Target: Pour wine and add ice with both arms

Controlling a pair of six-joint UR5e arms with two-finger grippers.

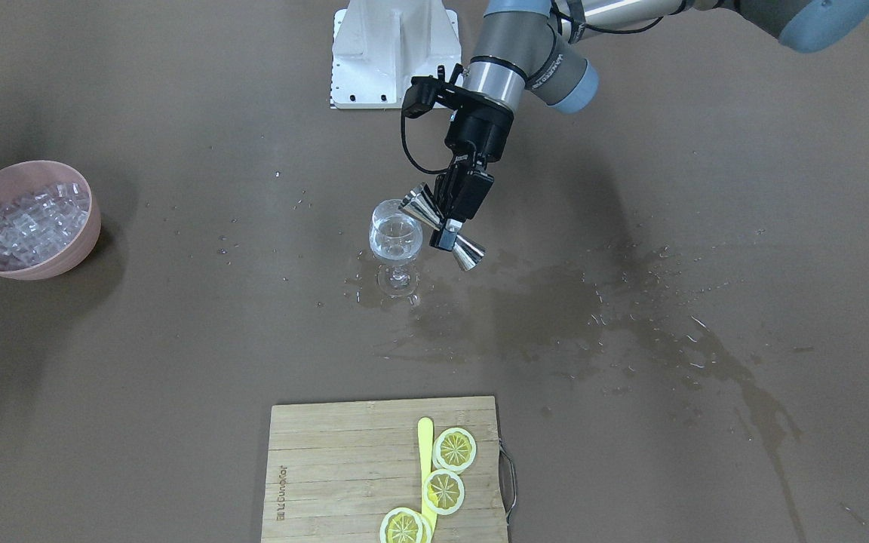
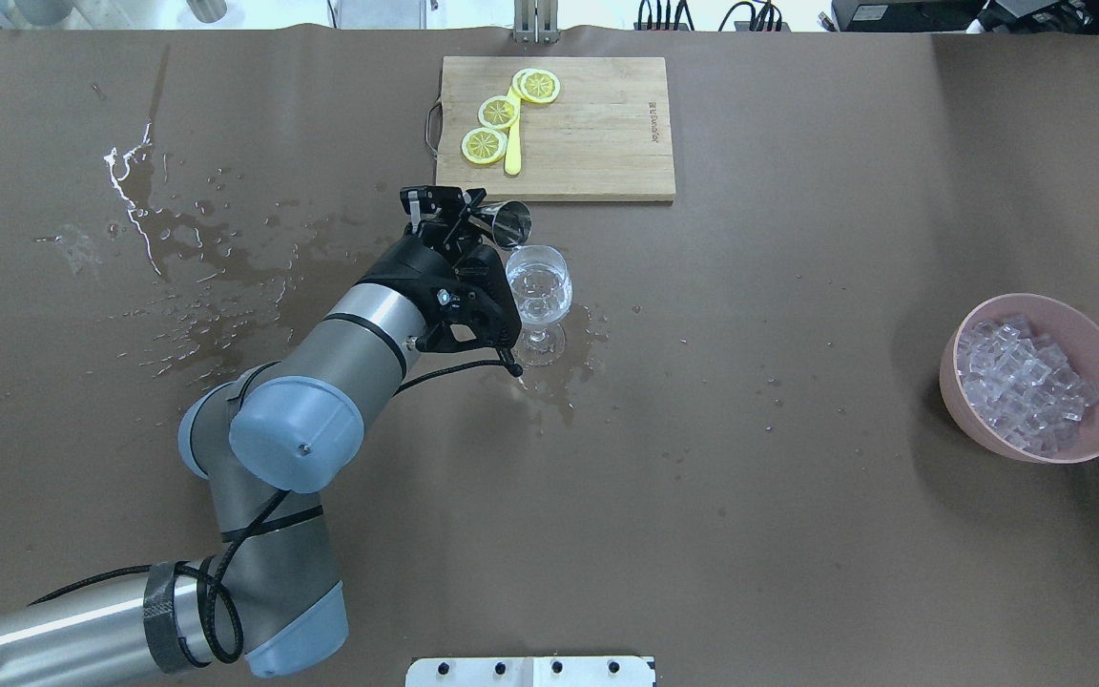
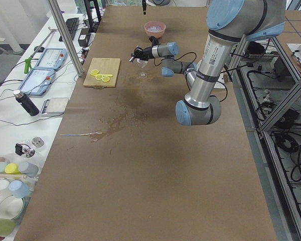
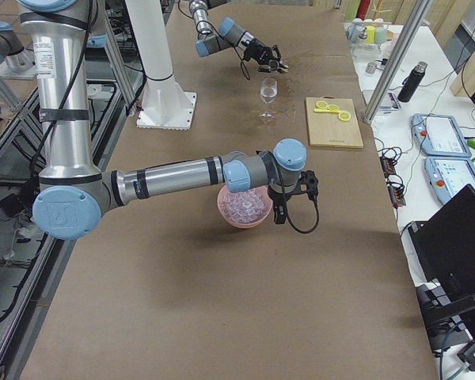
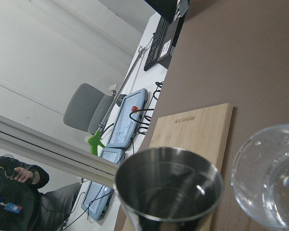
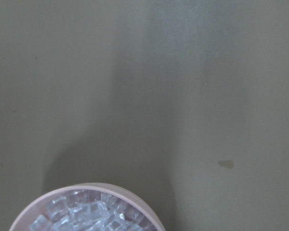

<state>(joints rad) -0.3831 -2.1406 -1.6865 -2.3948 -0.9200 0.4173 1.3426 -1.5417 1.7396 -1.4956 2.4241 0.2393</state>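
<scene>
Wine (image 1: pixel 395 245) sits in the glass (image 1: pixel 397 279) on a brown, splash-wetted table (image 1: pixel 178 362). Left gripper (image 1: pixel 449 219) clamps a tilted jigger (image 1: pixel 468 253) at the glass's rim; ice (image 1: pixel 35 219), well apart from the glass, lies near the right gripper (image 4: pixel 281 206), jaws open.

Left end effector (image 2: pixel 469 221) with tilted steel jigger (image 2: pixel 511 225) just beside wine glass (image 2: pixel 538 286) rim.

Brand mark (image 5: pixel 185 118) burned into cutting board (image 5: pixel 195 135), centre frame; reads roughly "Dundkor", not fully legible.
</scene>
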